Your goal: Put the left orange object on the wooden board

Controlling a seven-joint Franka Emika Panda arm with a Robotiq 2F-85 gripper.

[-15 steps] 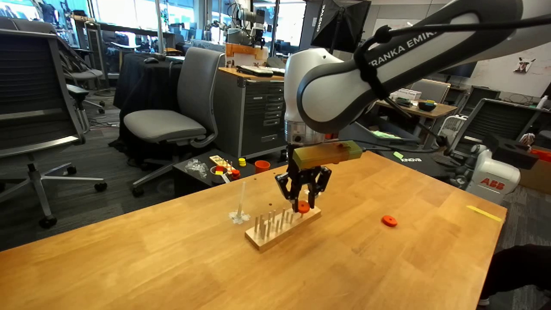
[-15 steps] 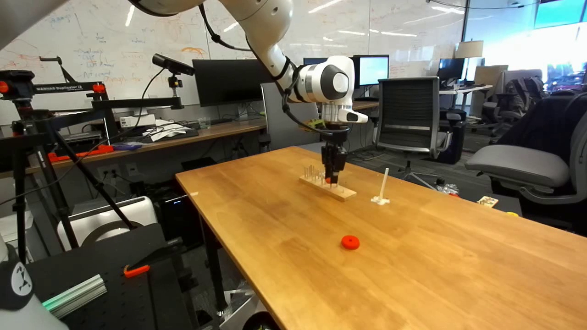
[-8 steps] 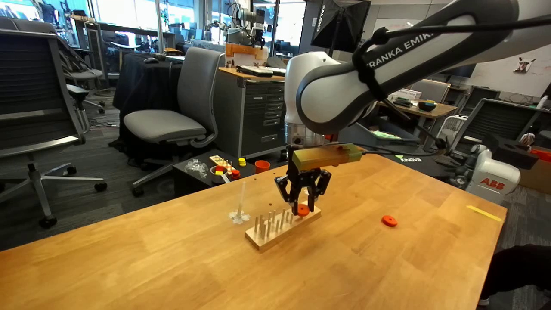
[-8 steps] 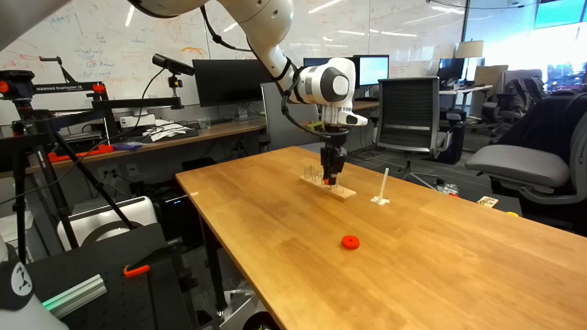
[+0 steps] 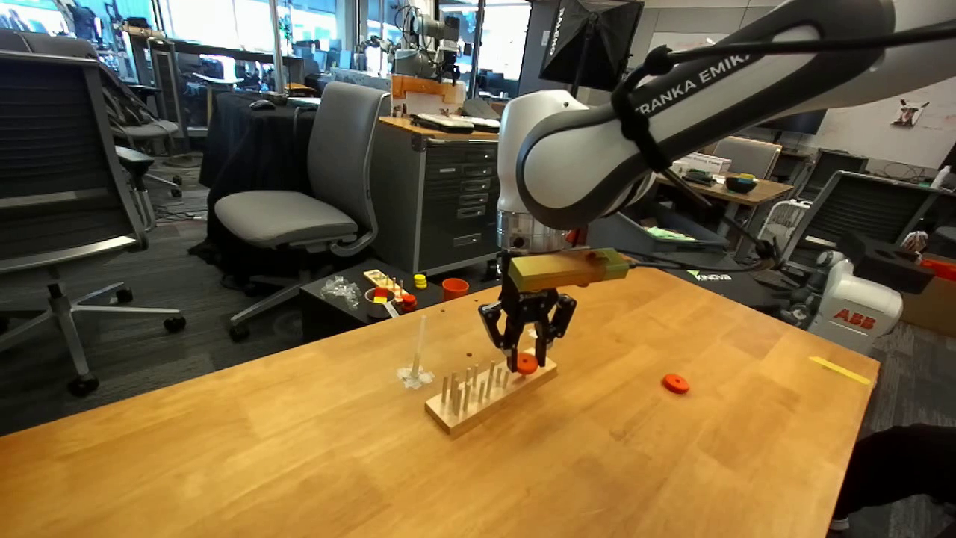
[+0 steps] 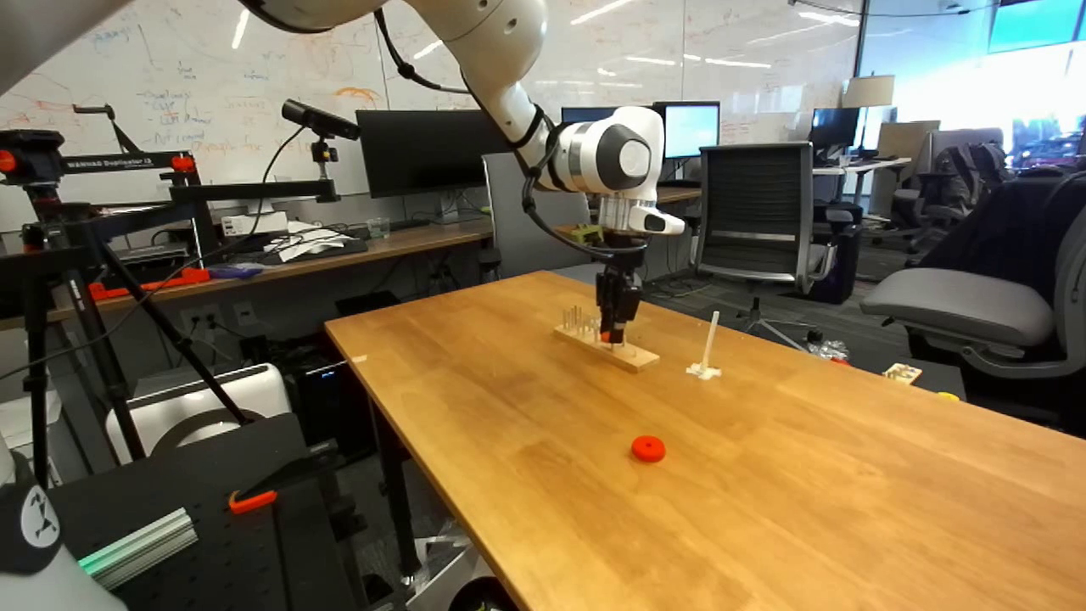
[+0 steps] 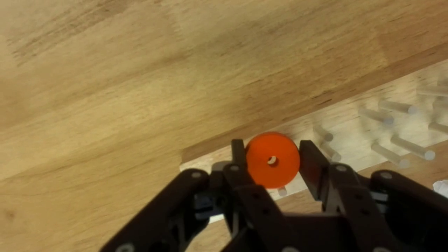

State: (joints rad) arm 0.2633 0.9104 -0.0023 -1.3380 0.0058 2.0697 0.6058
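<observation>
The left orange object, a round orange disc with a centre hole, is between my gripper's fingers, which press on both sides. In both exterior views the gripper holds the disc low over one end of the wooden board. In the wrist view the board lies below the disc. A peg tip shows just past the disc's edge. Something pale shows through part of the hole; I cannot tell whether the disc touches a peg.
A redder disc lies flat on the tabletop. A thin upright post is taped to the table beside the board. Several upright pegs stand on the board's other part. A yellow strip lies near a table corner.
My gripper with the disc has come down slightly towards the board compared with one second ago. Since half a second ago it has shifted only a little sideways. The redder disc and board stay put.
</observation>
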